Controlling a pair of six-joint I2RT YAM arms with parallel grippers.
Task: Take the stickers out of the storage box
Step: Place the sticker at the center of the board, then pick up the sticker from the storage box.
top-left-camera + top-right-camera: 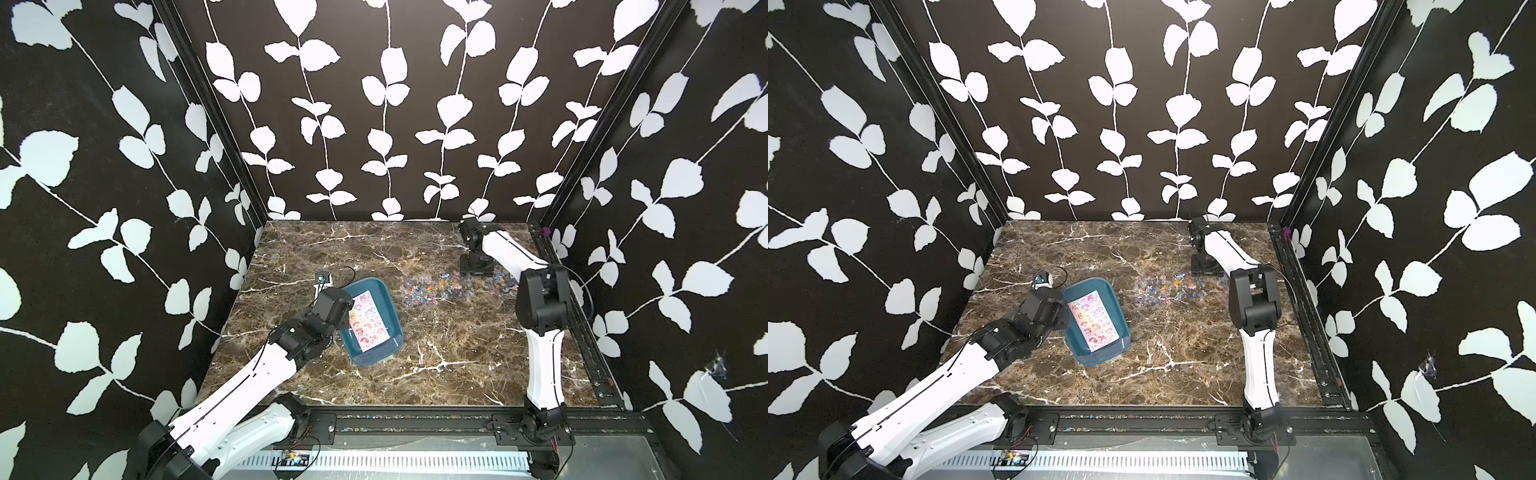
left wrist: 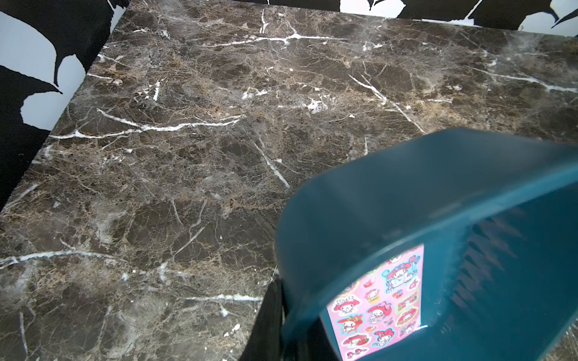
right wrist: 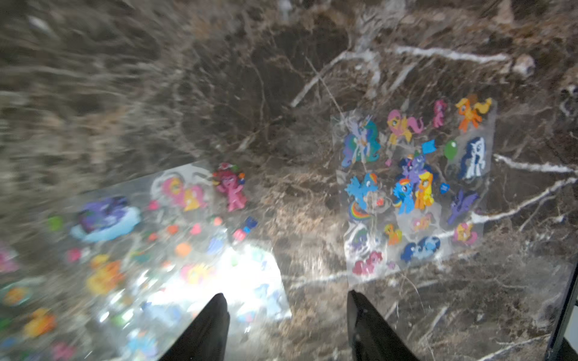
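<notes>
- A dark marble-patterned table (image 1: 440,357) stands between black walls (image 1: 353,174) printed with white leaves.
- A teal storage box (image 1: 374,287) sits left of centre, turned at an angle, with a pink sticker sheet (image 1: 370,326) lying inside.
- The left arm (image 1: 257,370) reaches the box's left rim, and its wrist covers that edge.
- Clear sheets (image 1: 432,291) of tiny coloured stickers lie to the right of the box.
- The right arm (image 1: 540,357) bends toward the back right, its black end over those sheets.

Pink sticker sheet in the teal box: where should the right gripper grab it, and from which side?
Probably the right long edge of the pink sticker sheet, from above on the right. It lies flat in the storage box with bare floor beyond that edge, and the left gripper is clamped on the left rim. The right gripper is open, holding nothing.
</notes>
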